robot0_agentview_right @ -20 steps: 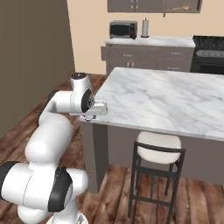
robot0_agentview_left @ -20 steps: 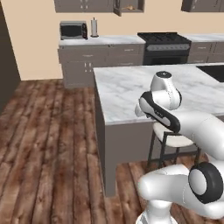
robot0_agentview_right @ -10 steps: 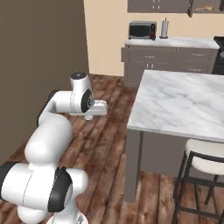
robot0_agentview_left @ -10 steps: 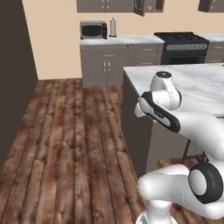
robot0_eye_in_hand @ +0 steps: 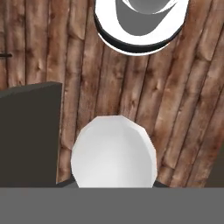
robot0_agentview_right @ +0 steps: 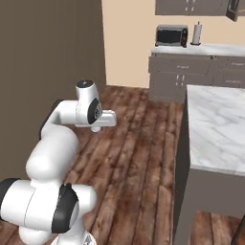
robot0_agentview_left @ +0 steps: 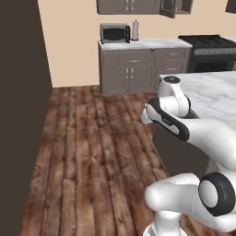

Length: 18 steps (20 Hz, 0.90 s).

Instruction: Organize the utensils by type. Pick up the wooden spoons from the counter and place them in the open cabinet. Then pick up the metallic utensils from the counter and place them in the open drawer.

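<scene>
Marble bench (robot0_agentview_right: 215,129) to the right carries no utensil that I can make out. End effector: state cannot be told, nothing seen held. Judged step: base in transit. Next move calls for driving on to the far counter.

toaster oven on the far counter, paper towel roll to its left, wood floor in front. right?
Not quite: the paper towel roll stands to the right of the toaster oven, not its left. Both base views show this, the roll right of the oven on the far counter. The wood floor in front is correct.
</scene>
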{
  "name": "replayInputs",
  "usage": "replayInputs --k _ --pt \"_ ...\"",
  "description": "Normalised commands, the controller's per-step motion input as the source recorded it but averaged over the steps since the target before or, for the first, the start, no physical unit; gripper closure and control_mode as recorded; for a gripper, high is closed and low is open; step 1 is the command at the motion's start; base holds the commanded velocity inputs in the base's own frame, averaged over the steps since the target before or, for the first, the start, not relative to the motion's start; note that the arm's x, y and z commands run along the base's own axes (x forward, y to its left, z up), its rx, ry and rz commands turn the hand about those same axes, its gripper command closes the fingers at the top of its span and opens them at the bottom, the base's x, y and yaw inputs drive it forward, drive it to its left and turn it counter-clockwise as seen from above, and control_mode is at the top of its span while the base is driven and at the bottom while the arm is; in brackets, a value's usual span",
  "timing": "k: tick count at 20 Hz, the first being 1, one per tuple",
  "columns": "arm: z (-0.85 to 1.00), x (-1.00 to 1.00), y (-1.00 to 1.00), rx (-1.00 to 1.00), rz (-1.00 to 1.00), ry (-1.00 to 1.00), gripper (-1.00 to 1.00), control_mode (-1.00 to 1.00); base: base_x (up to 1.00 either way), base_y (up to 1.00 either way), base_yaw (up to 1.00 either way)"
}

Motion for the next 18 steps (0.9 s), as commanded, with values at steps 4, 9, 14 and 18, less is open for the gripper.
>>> replayInputs --k 4,9,14,18 --pt "0.00 0.00 0.00 0.00 0.00 0.00 1.00 1.00 0.98 0.50 -0.20" --pt "0.00 0.00 0.00 0.00 0.00 0.00 1.00 1.00 1.00 0.37 -0.26" --pt "0.00 0.00 0.00 0.00 0.00 0.00 1.00 1.00 1.00 0.38 -0.25" --pt "0.00 0.00 0.00 0.00 0.00 0.00 1.00 1.00 1.00 0.47 -0.21"
